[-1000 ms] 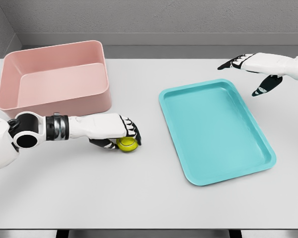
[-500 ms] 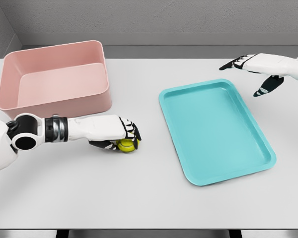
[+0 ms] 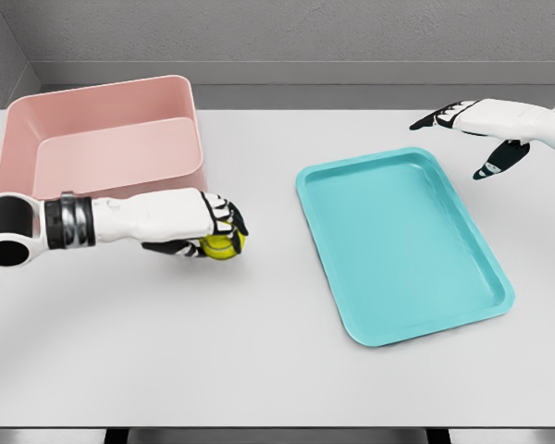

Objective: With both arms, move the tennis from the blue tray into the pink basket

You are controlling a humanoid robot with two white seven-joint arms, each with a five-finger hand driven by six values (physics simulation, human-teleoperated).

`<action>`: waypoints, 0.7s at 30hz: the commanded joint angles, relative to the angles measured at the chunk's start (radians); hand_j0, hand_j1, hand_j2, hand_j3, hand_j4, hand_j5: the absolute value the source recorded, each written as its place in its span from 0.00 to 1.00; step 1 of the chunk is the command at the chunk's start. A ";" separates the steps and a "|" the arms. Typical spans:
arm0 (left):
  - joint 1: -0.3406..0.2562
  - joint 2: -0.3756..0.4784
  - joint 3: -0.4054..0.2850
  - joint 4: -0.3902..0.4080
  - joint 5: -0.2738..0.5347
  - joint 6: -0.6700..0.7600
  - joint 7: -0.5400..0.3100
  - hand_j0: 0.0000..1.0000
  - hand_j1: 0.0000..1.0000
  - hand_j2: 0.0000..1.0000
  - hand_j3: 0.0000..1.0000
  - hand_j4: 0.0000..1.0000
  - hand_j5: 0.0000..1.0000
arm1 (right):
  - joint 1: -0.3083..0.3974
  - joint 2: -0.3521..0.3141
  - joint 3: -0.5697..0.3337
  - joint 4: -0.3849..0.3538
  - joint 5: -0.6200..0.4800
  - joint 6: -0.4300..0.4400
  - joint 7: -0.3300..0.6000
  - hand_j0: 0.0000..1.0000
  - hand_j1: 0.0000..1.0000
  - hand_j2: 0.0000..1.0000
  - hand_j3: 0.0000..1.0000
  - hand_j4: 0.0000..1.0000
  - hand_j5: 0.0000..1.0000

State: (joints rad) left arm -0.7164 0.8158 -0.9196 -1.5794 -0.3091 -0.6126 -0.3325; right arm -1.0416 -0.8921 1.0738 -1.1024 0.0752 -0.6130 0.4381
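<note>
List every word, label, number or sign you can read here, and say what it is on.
None: no text shows on the pink basket, the blue tray, the tennis ball in the left hand, the right hand or the table.

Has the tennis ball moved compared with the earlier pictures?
Yes. The tennis ball, gripped by the left hand, has shifted left and up toward the pink basket.

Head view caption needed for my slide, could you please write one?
Left hand grasps the tennis ball beside the pink basket; blue tray lies bare, right hand open beyond it.
</note>
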 commanded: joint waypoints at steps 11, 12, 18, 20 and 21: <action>-0.003 0.025 0.048 -0.004 0.015 0.002 0.001 0.56 0.56 0.56 0.56 0.56 0.56 | 0.000 -0.001 -0.002 0.000 -0.006 0.002 -0.001 1.00 1.00 1.00 1.00 1.00 1.00; -0.003 0.032 0.051 -0.004 0.015 0.002 0.000 0.56 0.56 0.56 0.56 0.56 0.56 | 0.000 -0.001 -0.002 0.000 -0.006 0.002 -0.001 1.00 1.00 1.00 1.00 1.00 1.00; -0.003 0.051 0.068 -0.002 0.019 0.002 0.000 0.56 0.56 0.56 0.56 0.56 0.56 | 0.000 -0.001 -0.002 0.000 -0.006 0.002 -0.001 1.00 1.00 1.00 1.00 1.00 1.00; -0.003 0.055 0.082 -0.002 0.019 0.002 -0.002 0.56 0.56 0.56 0.56 0.56 0.56 | 0.000 -0.001 -0.002 0.000 -0.006 0.002 -0.001 1.00 1.00 1.00 1.00 1.00 1.00; -0.003 0.059 0.088 -0.001 0.019 0.002 -0.002 0.56 0.56 0.56 0.56 0.56 0.56 | 0.000 -0.001 -0.002 0.000 -0.006 0.002 -0.001 1.00 1.00 1.00 1.00 1.00 1.00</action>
State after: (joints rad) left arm -0.7194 0.8661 -0.8439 -1.5808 -0.2983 -0.6126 -0.3352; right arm -1.0416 -0.8921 1.0738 -1.1027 0.0752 -0.6130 0.4377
